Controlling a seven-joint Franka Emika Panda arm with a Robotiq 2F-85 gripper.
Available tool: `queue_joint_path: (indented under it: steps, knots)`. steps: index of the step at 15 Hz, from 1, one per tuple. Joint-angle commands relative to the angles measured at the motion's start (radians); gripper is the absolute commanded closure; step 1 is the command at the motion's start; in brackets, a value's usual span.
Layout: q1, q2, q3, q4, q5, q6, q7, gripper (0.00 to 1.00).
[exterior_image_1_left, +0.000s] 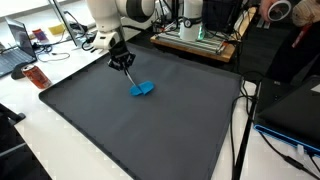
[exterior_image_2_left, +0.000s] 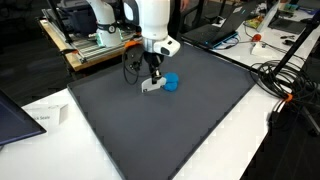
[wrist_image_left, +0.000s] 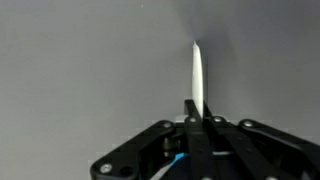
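My gripper (exterior_image_1_left: 124, 64) hangs low over a dark grey mat (exterior_image_1_left: 110, 125), near its far side. It also shows in an exterior view (exterior_image_2_left: 153, 76). In the wrist view the fingers (wrist_image_left: 198, 112) are shut on a thin white piece (wrist_image_left: 197, 72) seen edge-on, which sticks out past the fingertips. In an exterior view this white piece (exterior_image_2_left: 150, 88) is held in the gripper, next to a small blue part (exterior_image_2_left: 171, 83). The blue part (exterior_image_1_left: 141, 89) rests on the mat just beside the gripper.
Equipment racks stand behind the mat (exterior_image_1_left: 195, 38) (exterior_image_2_left: 95, 45). A laptop (exterior_image_1_left: 18, 45) and a red object (exterior_image_1_left: 37, 77) are off one side. Another laptop (exterior_image_2_left: 12, 112), a paper (exterior_image_2_left: 45, 115) and cables (exterior_image_2_left: 285, 85) surround the mat.
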Motion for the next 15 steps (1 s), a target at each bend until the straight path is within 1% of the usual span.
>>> queue_joint_path:
  steps: [1,4,8,10,11,12,15]
  knots:
    - [-0.017,0.021,-0.045,0.022,-0.1,-0.018,-0.022,0.99]
    - [-0.026,0.009,-0.047,0.035,-0.101,-0.026,-0.024,0.99]
    - [-0.029,-0.024,-0.02,0.059,-0.031,-0.08,0.031,0.99]
    - [-0.014,-0.045,-0.018,0.059,-0.036,-0.068,0.082,0.99]
    - [-0.006,-0.058,-0.013,0.064,-0.029,-0.087,0.119,0.99]
    - [0.003,-0.071,-0.012,0.059,-0.03,-0.078,0.16,0.99]
    - [0.033,-0.106,-0.019,0.062,-0.055,-0.097,0.291,0.99]
